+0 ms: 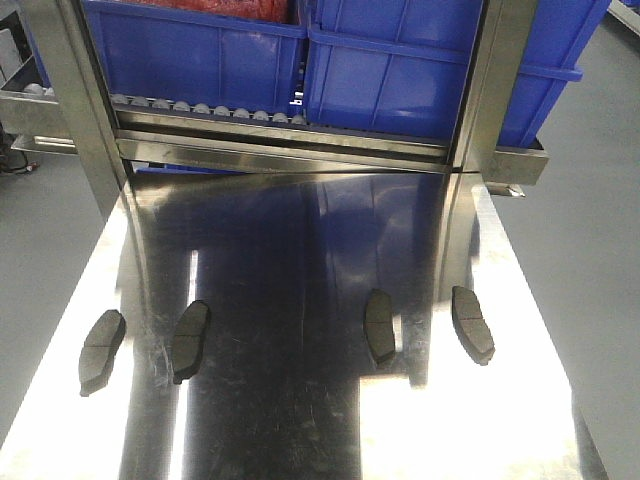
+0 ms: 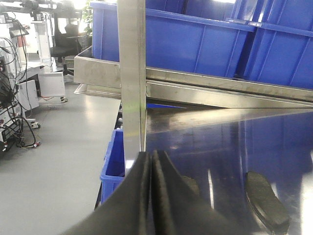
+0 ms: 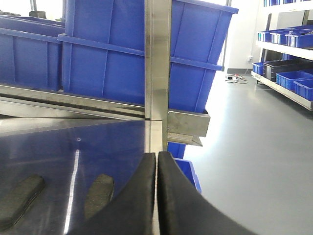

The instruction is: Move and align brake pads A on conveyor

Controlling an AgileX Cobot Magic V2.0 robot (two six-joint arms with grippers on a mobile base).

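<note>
Left wrist view puts our left gripper (image 2: 152, 157) at the bottom edge, its two black fingers (image 2: 124, 205) clenched flat against each other with nothing between them. Just beyond the tips, on the shiny steel tabletop (image 2: 220, 142), we see the outer left brake pad (image 2: 191, 185) half hidden behind a finger and the inner left brake pad (image 2: 266, 200) lying flat further to the side. A steel upright post (image 2: 132, 73) rises directly ahead of the fingertips.

Our right gripper (image 3: 156, 157) shows the same in its own wrist view: both fingers pressed together, holding nothing. Beside it lie the outer right brake pad (image 3: 98, 193) and, nearer the frame edge, the inner right brake pad (image 3: 19, 200), both apart from the fingers. A second steel post (image 3: 157, 58) stands straight in front.

From the front-facing view we see all four lying in a loose row across the tabletop, dark faces up, each apart from the others: two towards the left edge, two towards the right, with a wide bare gap between the pairs. None touches either gripper. Each outer one leans slightly away from its partner at the near end.

Behind the tabletop a sloping steel rail with small rollers (image 1: 200, 108) carries large blue bins (image 1: 400, 70), and grey floor (image 1: 40, 230) shows on both sides.
</note>
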